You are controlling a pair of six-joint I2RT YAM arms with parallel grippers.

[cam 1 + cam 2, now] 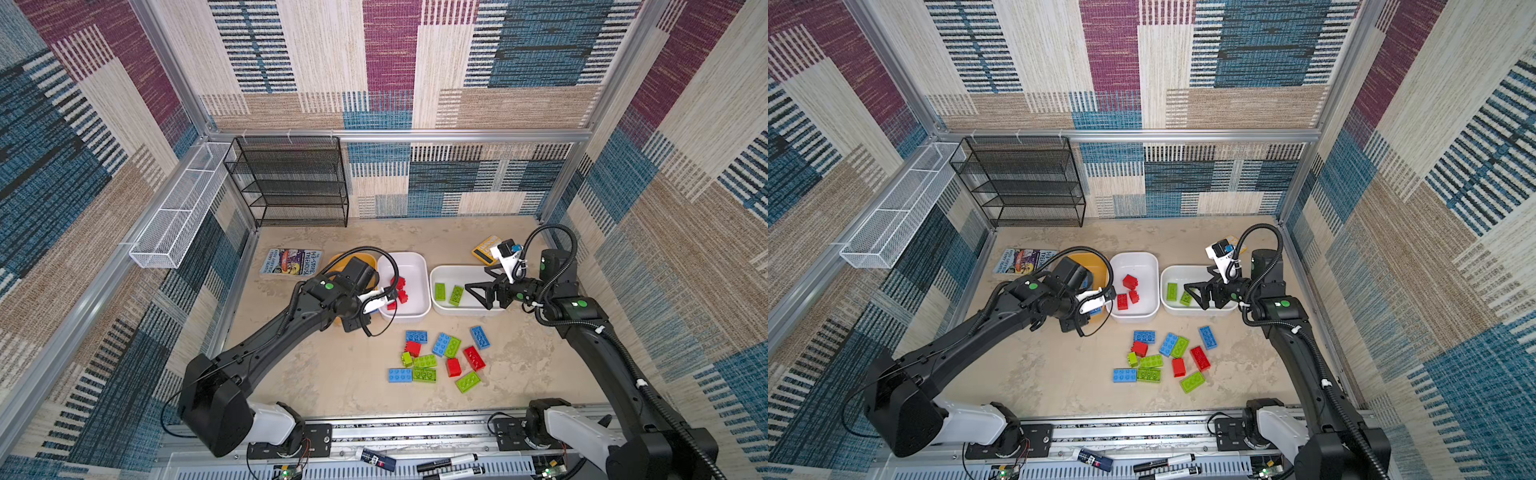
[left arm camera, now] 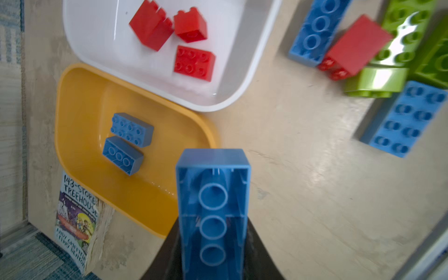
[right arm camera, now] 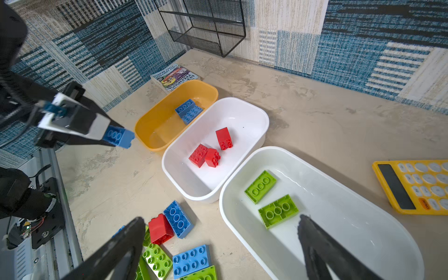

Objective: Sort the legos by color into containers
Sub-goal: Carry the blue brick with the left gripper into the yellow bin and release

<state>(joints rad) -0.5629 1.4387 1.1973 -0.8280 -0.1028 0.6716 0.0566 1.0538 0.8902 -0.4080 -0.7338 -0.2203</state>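
1. Projecting lengthwise from the left pincer [image 3: 108, 135], a blue two-by-four plastic brick [image 2: 212, 194] is clamped by its long sides between narrowly set jaws. Its hollow underside is turned to the wrist camera.
2. A mustard yellow rounded plastic tub [image 2: 169, 135] is found just ahead of the brick's free end and a little to one side. The brick is judged to hang over the bare surface [image 2: 303, 194] beside the tub's near rim, not yet over its hollow.
3. The brick's long axis is aimed roughly at that near end, so a short reach forward and sideways is judged to be needed before release.
4. Two blue bricks [image 2: 132, 129] are seen lying together deeper in the yellow tub. Its near part is bare, so nothing is seen in the way of a drop.
5. A white plastic tub [image 2: 242, 72] with three red bricks [image 2: 194, 63] is pressed against the yellow tub's long side. A drift that way could land the brick among the wrong colour.
6. The right pincer [image 3: 221, 218] is held wide open and empty by the second white tub [image 3: 339, 218], in which two lime green bricks [image 3: 277, 211] lie. It is well apart from the yellow tub, so the left arm is the nearer.
7. A loose pile of mixed bricks [image 1: 441, 345] is left in front of the tubs. A paperback book [image 2: 77, 218] and a flat yellow calculator [image 3: 412, 186] lie clear of the path.
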